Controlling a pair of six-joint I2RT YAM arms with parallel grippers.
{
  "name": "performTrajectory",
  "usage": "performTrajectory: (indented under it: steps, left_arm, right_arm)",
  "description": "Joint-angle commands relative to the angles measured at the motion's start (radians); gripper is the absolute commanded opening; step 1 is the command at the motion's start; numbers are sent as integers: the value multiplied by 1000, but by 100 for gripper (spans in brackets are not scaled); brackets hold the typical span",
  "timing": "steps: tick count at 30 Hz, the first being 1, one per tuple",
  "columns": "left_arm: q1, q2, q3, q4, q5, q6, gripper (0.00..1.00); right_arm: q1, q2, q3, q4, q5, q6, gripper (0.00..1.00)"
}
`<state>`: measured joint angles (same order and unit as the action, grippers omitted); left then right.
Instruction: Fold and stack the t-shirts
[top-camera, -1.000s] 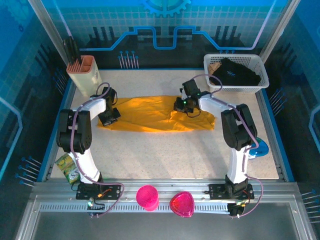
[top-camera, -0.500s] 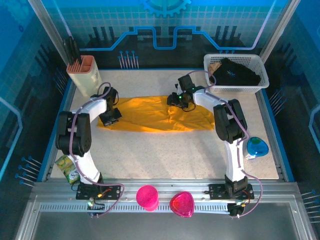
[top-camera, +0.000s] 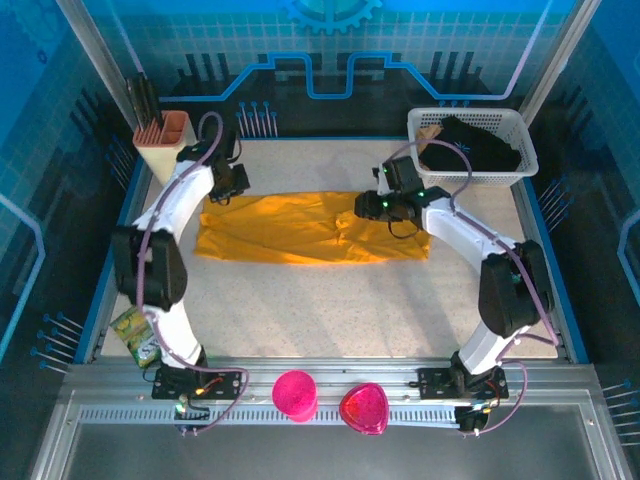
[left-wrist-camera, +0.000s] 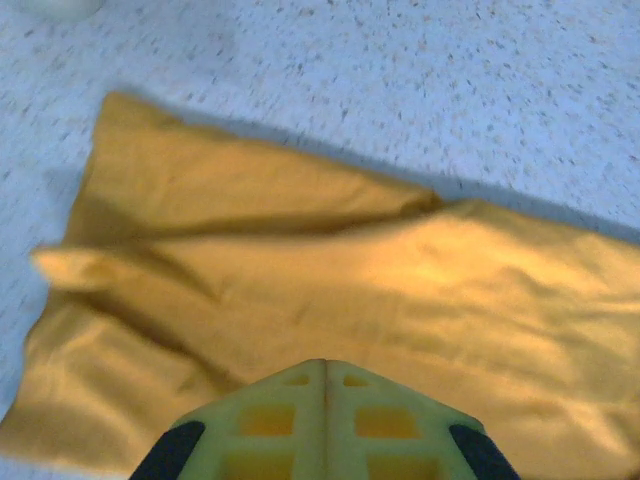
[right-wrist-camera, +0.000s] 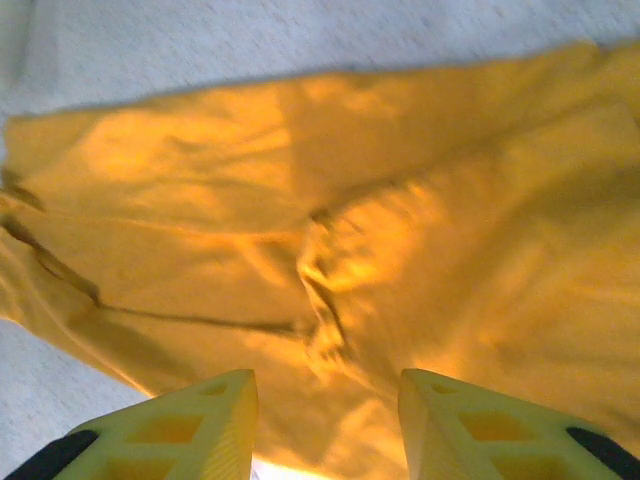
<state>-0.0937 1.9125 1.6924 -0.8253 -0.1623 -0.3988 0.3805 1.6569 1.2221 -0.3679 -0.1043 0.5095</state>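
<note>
An orange-yellow t-shirt (top-camera: 300, 228) lies folded into a long strip across the middle of the table, wrinkled near its centre. My left gripper (top-camera: 230, 186) hovers over the strip's far left corner. In the left wrist view its fingertips (left-wrist-camera: 323, 362) are pressed together with nothing between them, above the t-shirt (left-wrist-camera: 350, 280). My right gripper (top-camera: 366, 205) hangs over the strip's right half. In the right wrist view it stands open (right-wrist-camera: 325, 378), fingers apart over the creased t-shirt (right-wrist-camera: 200, 200), holding nothing.
A white basket (top-camera: 415, 120) with dark clothing stands at the back right. An orange holder (top-camera: 168, 148) with dark utensils stands at the back left. A green-yellow snack packet (top-camera: 135, 335) lies near the left arm's base. Two pink cups (top-camera: 295, 393) (top-camera: 363, 408) sit on the front rail.
The left arm has swung from the shirt's left edge up to its far left corner. The right gripper has opened and drawn back to the right over the shirt.
</note>
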Motion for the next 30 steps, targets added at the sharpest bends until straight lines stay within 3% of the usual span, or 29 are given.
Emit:
performTrajectory:
  steps: [1,7,12,17,23,30]
  left_arm:
    - [5,199,122,-124,-16,39,0]
    - [11,403,321,-187,-95,26,0]
    - [30,436,312,-190,-100,-9,0]
    - [32,399,174,-161,-53,-29,0]
    - [32,250,-78,-71,25,-61,0]
    - [16,19,-406,39,140,-129,0]
  right_arm:
    - [-38,-17,-114,-23,33,-9,43]
    - [-96,42,-171,26,20,26,41]
    - [-123,184,-106,32,26,39,38]
    - [-136,356,30,5,-3,49,36]
    - [-147,523,273,-86,-32,37,36]
    - [-172,766,692,-264,-75,-9,37]
